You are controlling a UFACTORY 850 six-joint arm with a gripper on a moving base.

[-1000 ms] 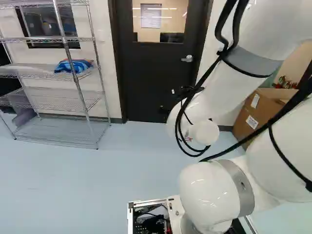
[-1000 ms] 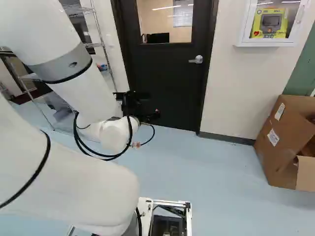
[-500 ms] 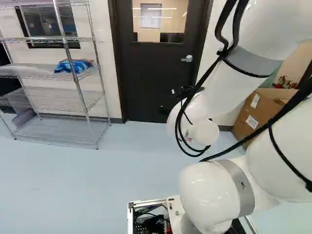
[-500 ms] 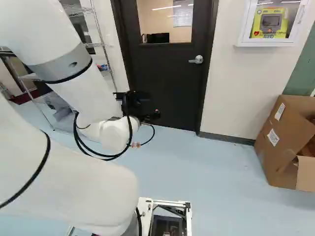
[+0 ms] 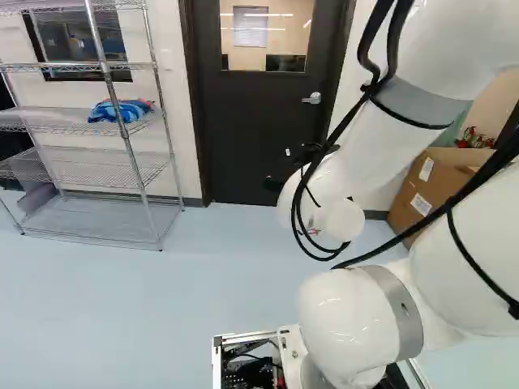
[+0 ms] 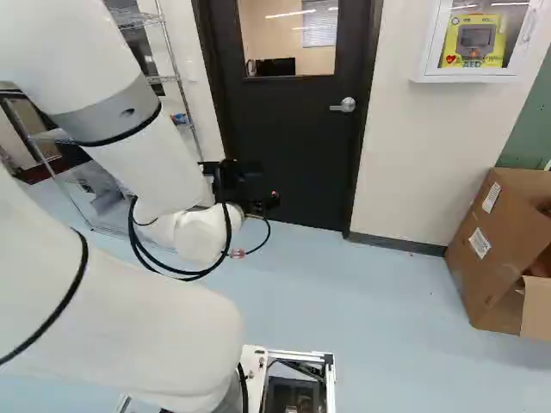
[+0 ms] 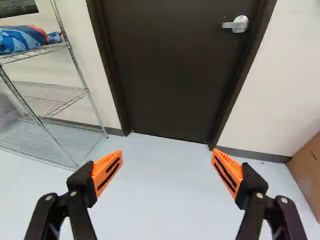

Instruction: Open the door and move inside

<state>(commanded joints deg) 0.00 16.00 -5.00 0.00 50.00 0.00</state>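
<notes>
Well, the moving base [image 6: 253,361] has shifted slightly, while the white arm [image 5: 373,154] keeps its pose. Its black two-fingered gripper [image 6: 231,181] with orange pads [image 7: 107,172] stands wide open; ahead, the dark door [image 6: 293,138] with silver lever handle [image 7: 236,24] remains closed.

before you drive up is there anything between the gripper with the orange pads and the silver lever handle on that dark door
Nothing visible stands between the black gripper and the silver lever handle on the closed dark door. The silver wire shelving and brown cardboard box stand off to opposite sides.
</notes>
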